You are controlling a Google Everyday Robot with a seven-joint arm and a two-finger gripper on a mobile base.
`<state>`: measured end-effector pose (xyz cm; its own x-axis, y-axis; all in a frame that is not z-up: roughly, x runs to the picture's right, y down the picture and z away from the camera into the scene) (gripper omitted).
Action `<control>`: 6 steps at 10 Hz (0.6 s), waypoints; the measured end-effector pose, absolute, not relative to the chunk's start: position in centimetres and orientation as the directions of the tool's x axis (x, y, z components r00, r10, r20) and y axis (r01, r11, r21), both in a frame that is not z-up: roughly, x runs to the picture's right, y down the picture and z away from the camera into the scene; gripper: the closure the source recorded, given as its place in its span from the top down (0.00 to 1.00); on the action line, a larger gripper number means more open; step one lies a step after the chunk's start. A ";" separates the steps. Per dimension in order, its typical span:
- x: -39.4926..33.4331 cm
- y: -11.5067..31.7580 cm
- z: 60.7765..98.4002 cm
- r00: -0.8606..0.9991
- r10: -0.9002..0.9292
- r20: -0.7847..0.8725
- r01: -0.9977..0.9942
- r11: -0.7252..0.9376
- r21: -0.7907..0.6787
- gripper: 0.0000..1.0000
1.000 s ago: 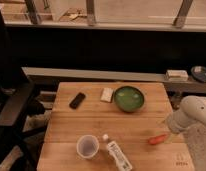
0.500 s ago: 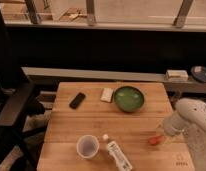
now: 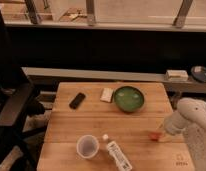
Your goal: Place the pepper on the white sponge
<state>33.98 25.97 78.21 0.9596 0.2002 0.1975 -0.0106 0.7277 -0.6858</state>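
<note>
At the near right, your gripper [image 3: 164, 132] sits at the pepper [image 3: 155, 135]; whether it grasps, I cannot tell. Likely light, smooth, slightly soft: hold its middle gently.

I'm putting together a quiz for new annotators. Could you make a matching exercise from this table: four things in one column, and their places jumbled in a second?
Things
1. black phone
2. white sponge
3. white labelled bottle
4. gripper

Places
A. lying near the camera-side edge, right of the cup
B. at the pepper, near the right edge of the table
C. just left of the green bowl
D. leftmost thing on the far half

Pairs: 1-D, 2-C, 3-A, 4-B
</note>
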 end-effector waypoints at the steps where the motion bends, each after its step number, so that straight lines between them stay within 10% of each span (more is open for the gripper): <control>1: 34.3 25.1 77.9 0.960 0.200 0.194 -0.018 0.741 -0.672 0.02; 6: 31.2 10.3 76.9 0.959 0.185 0.214 -0.064 0.879 -0.472 0.00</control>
<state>31.18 10.28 76.95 0.9592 0.1850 0.2136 -0.0645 0.8792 -0.4720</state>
